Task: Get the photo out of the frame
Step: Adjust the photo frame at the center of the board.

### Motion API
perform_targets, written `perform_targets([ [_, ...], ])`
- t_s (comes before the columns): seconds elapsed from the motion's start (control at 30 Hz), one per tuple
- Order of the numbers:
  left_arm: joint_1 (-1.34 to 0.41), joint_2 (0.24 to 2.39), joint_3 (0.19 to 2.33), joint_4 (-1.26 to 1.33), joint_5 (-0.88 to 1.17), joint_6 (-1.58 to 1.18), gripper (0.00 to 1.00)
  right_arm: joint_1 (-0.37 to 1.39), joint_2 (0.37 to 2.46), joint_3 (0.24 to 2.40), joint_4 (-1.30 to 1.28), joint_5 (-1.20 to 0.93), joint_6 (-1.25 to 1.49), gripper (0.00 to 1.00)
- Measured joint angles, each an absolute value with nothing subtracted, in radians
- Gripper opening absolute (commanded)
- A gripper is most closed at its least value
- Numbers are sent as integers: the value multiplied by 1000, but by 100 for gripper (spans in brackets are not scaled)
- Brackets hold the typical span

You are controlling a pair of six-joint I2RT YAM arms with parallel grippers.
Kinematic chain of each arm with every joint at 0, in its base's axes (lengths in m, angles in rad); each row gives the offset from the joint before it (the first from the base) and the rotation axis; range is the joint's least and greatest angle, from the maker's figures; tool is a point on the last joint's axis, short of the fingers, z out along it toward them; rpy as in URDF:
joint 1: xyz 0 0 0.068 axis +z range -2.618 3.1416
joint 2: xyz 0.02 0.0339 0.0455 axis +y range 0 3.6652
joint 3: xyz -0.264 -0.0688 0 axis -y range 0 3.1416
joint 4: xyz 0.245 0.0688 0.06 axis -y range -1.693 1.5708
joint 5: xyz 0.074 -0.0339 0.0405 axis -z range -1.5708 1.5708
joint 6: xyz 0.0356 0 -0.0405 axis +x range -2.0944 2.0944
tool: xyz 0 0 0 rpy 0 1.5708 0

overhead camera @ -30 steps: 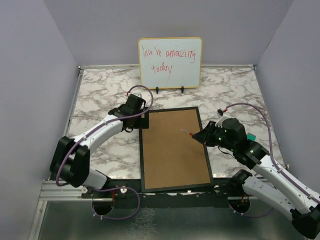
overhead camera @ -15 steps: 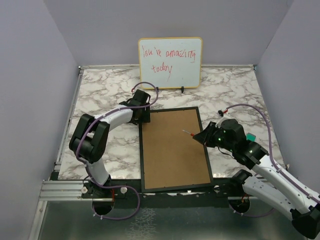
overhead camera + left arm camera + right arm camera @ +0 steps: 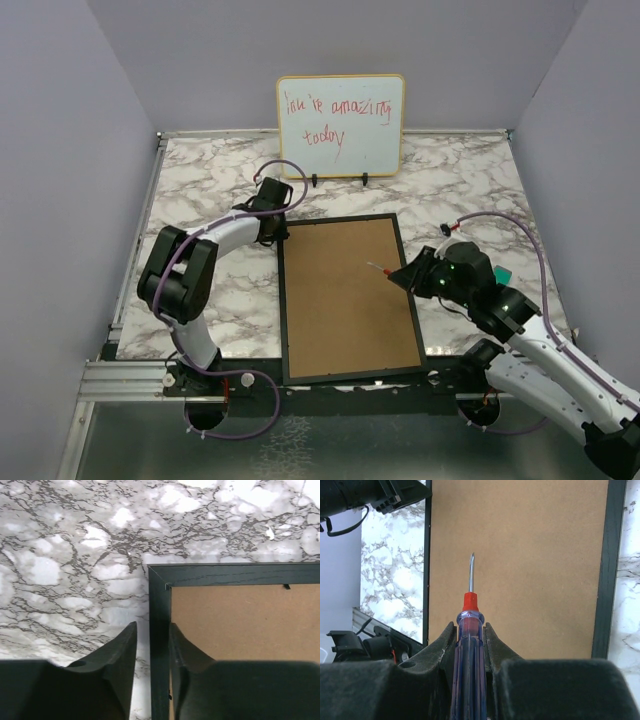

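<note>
Top external: the frame (image 3: 282, 300) lies face down in the middle of the table (image 3: 200, 190), brown back panel (image 3: 345, 300) up, between the two arms. The photo is not in sight; we judge it sits under that panel. The left gripper (image 3: 277, 232) is at the frame's far-left corner. The right gripper (image 3: 402, 272) hangs over the panel's right side with a screwdriver (image 3: 378, 267) pointing toward the panel's middle. A whiteboard (image 3: 340, 125) stands at the far edge, well apart from the frame.

Left wrist: the fingers (image 3: 122, 652) stand narrow astride the frame's left rail near the corner, one outside, one over the panel. A sliver of table shows between the outer finger and the rail, so we cannot tell whether they pinch it. One small dark clip (image 3: 286, 586) shows on the far inner edge.

Right wrist: the fingers are clamped on the screwdriver's blue handle. Its metal tip is out over bare panel, and we cannot tell if it touches.

Our judgement is that the step is steadying the frame before prying. The left should grip the rail squarely and keep its inner finger from pinning the panel. The right needs its tip low at a clip on the rim, not mid-panel. The clips are what stand in the way.
</note>
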State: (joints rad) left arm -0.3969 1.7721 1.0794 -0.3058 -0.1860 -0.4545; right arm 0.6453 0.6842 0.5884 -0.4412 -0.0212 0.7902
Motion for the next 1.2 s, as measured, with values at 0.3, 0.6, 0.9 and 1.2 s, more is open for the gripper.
perform_targets([
  [0.3, -402, 1719, 970, -176, -182, -517, 0, 645, 665, 584, -465, -4, 825, 1],
  [0.6, -281, 1559, 761, -64, -241, -722, 0, 645, 661, 584, -498, -3, 855, 1],
  [0.9, -302, 1340, 564, -172, -210, -929, 0, 645, 617, 584, -525, 14, 889, 1],
  [1.2, -382, 1216, 644, -339, -173, -752, 68, 645, 615, 584, -528, 23, 900, 1],
])
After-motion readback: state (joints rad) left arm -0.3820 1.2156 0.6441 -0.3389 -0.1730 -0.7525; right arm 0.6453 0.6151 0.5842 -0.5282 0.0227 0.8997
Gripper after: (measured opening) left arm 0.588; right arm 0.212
